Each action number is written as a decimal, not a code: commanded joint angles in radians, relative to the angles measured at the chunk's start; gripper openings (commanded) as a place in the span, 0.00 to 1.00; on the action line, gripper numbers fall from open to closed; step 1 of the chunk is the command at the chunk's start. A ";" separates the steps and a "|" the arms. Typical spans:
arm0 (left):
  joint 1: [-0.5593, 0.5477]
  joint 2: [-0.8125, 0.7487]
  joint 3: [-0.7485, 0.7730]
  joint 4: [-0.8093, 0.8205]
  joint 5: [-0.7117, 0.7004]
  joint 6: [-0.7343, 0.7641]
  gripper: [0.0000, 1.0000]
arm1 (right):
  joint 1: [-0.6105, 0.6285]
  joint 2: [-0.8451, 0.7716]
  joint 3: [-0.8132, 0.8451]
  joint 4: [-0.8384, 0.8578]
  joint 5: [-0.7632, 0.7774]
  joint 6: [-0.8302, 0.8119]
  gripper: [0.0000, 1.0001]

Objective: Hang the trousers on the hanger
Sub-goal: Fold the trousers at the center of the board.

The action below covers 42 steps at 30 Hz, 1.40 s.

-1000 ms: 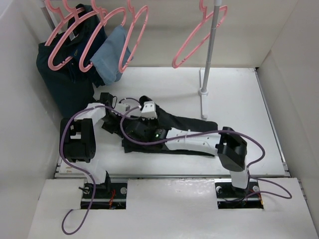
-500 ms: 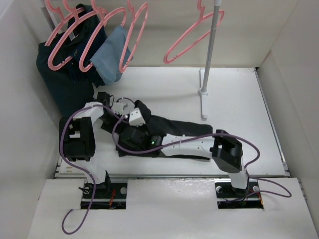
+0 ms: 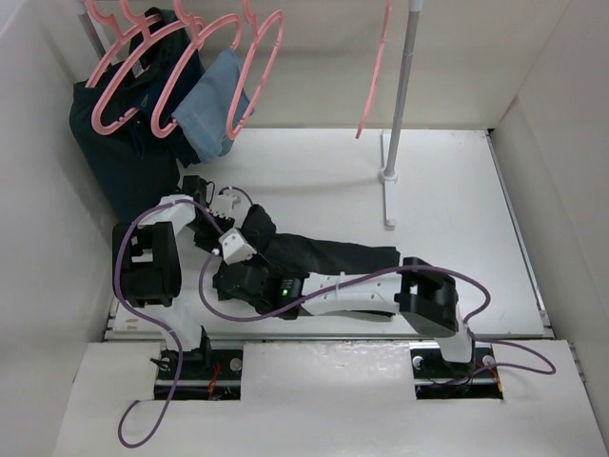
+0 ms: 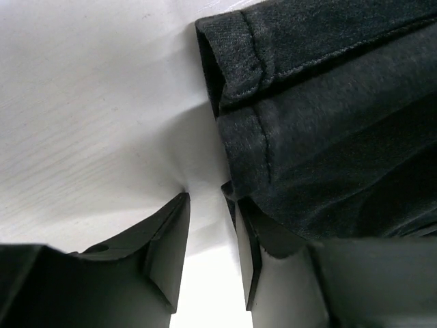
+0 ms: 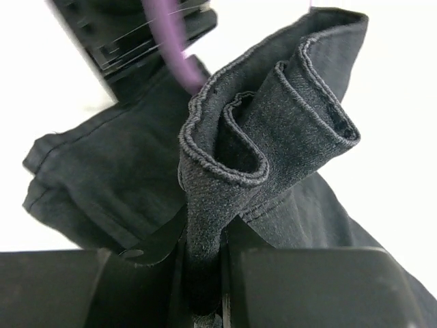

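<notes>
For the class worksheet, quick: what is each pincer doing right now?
Left pincer: open, empty, at the edge of the trousers.
Right pincer: closed on a bunched fold of the trousers.

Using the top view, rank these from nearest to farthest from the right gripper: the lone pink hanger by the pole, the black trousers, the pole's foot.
1. black trousers: pinched in the right gripper, mid-table.
2. pole's foot: on the table, back right.
3. lone pink hanger: hanging beside the pole, farthest back.
</notes>
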 commanded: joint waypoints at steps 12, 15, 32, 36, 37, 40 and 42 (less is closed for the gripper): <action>0.231 -0.037 0.120 -0.150 -0.051 0.052 0.68 | 0.020 0.075 0.107 -0.044 -0.521 -0.148 1.00; 0.242 -0.100 0.183 -0.169 -0.022 0.066 0.68 | 0.020 -0.052 0.081 -0.044 -0.559 -0.148 1.00; -0.003 -0.230 -0.051 -0.198 -0.060 0.095 0.80 | -0.299 -0.913 -0.781 -0.340 -0.482 0.760 1.00; -0.025 -0.198 -0.086 -0.145 -0.060 0.063 0.79 | -0.469 -1.121 -0.931 -0.399 -0.473 0.850 1.00; -0.037 -0.198 -0.086 -0.132 -0.060 0.062 0.75 | -0.541 -1.155 -0.977 -0.387 -0.499 0.851 1.00; -0.046 -0.189 -0.106 -0.123 -0.034 0.062 0.37 | -0.667 -1.232 -1.008 -0.369 -0.542 0.863 1.00; -0.055 -0.189 -0.115 -0.123 -0.034 0.072 0.13 | -0.722 -1.241 -1.008 -0.399 -0.542 0.875 1.00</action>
